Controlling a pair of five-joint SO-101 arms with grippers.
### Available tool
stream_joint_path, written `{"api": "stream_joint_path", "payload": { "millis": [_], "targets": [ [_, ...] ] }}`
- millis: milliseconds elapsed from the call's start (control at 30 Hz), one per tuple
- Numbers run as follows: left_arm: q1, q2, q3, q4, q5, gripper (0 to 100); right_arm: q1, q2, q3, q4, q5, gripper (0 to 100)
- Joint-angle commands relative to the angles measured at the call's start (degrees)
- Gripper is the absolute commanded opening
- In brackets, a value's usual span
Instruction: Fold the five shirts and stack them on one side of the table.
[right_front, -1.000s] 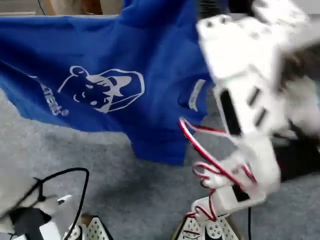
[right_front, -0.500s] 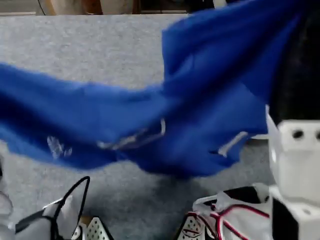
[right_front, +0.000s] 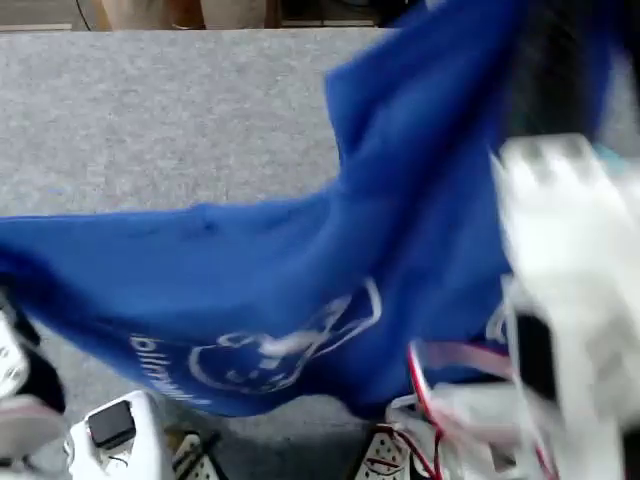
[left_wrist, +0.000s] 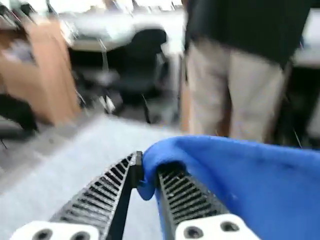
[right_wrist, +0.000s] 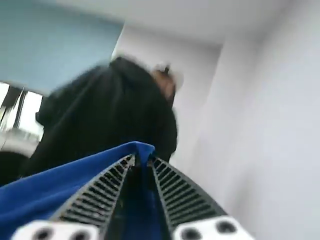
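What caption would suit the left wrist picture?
Left gripper clamped on a fold of the blue shirt.

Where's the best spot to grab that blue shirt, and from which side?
The shirt is limp, so I'd grip its edge at two far-apart spots, one from each end. The left pincer and right pincer each pinch a fold of edge that way, and the cloth hangs spread between them.

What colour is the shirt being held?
The shirt is blue with a white print; high view shows it best.

black office chair (left_wrist: 142, 57) near a wooden cabinet (left_wrist: 47, 75)
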Motion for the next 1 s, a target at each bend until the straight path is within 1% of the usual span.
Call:
{"api": "stream_joint_path", "payload": {
  "millis": [0,133,300,367,433,467,533,667,767,833,900,967],
  "targets": [
    [1.85,-2.77,19.96,-8.26,1.23,2,-2.77,3.74,10.15,-3.87,0.7,0.2],
    [0.44,-2.68,36.48,-23.65,1.32,2,-5.85,9.27,20.18,-12.04,0.79,0.2],
    [0.09,1.71,52.66,-50.2,1.32,2,-6.37,20.18,31.78,-29.8,0.88,0.2],
    [0.18,5.67,56.18,-60.57,1.32,2,-6.29,24.84,33.45,-36.04,0.88,0.2],
    [0.53,11.65,57.32,-69.1,1.32,2,-6.29,29.32,33.63,-40.97,0.88,0.2],
    [0.53,15.34,56.62,-72.44,1.32,2,-6.29,31.34,33.54,-42.81,0.88,0.2],
    [0.62,23.43,53.1,-76.66,1.41,2,-6.29,34.68,33.1,-45.63,0.88,0.2],
    [0.09,37.23,42.2,-75.87,4.48,2,-6.2,39.6,29.58,-46.15,0.7,0.2],
    [0.44,43.47,36.13,-70.95,4.22,2,-5.67,40.92,27.56,-43.87,0.7,0.2],
    [0.88,44.7,34.02,-66.64,4.04,2,-5.23,40.84,26.24,-37.36,0.7,0.2],
    [1.67,44.7,33.85,-62.07,3.78,2,-4.44,40.48,24.48,-28.31,1.05,0.2],
    [2.29,44.62,33.76,-56.26,0.88,2,-4.18,40.22,22.2,-18.9,4.13,0.2]
  ]
}}
